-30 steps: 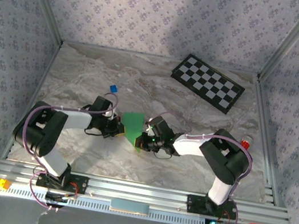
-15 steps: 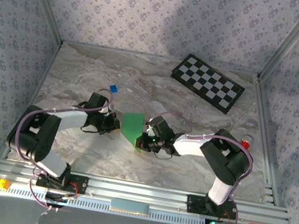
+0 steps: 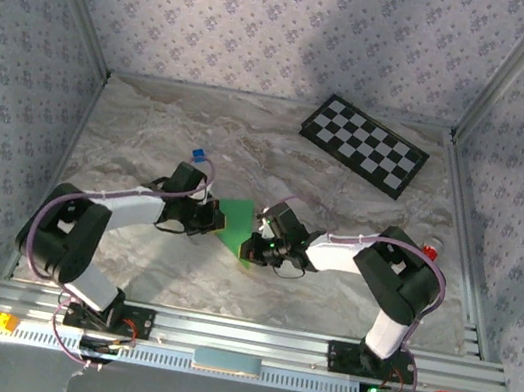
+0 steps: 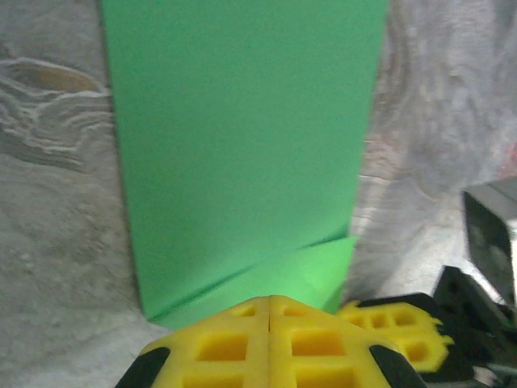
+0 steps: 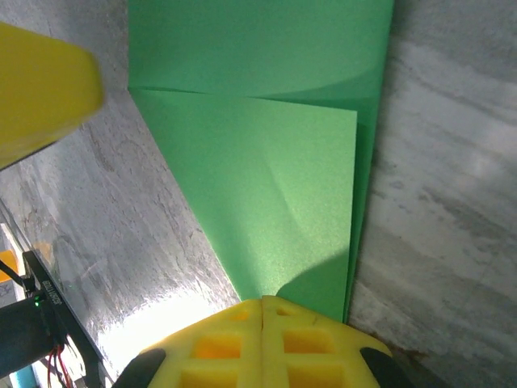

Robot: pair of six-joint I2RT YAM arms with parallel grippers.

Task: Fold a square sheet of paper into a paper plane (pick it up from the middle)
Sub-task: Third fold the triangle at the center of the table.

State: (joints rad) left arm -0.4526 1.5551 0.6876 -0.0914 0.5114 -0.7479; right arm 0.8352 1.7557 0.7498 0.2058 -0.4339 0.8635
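Pads meet flush on both arms, with no gap between them. The left fingers (image 4: 220, 347) are closed, their tips over one edge of the green sheet of paper (image 3: 237, 220), where a small folded corner pokes out. No green shows in the seam between them, so nothing is pinched. The right fingers (image 5: 218, 346) are closed too, their tips on the sheet's opposite, right-hand end. The sheet, folded into layers with a diagonal crease, lies flat on the marbled desk (image 3: 152, 126) at mid-depth between the two arms. It is well apart from the checkerboard (image 3: 364, 144) at far right. A blue block (image 3: 199, 156) lies just beyond the left wrist. Half a second ago the left arm had drawn off leftward, clear of the sheet. Now it is back at the sheet's left edge, hiding part of it. The right arm has hardly shifted.
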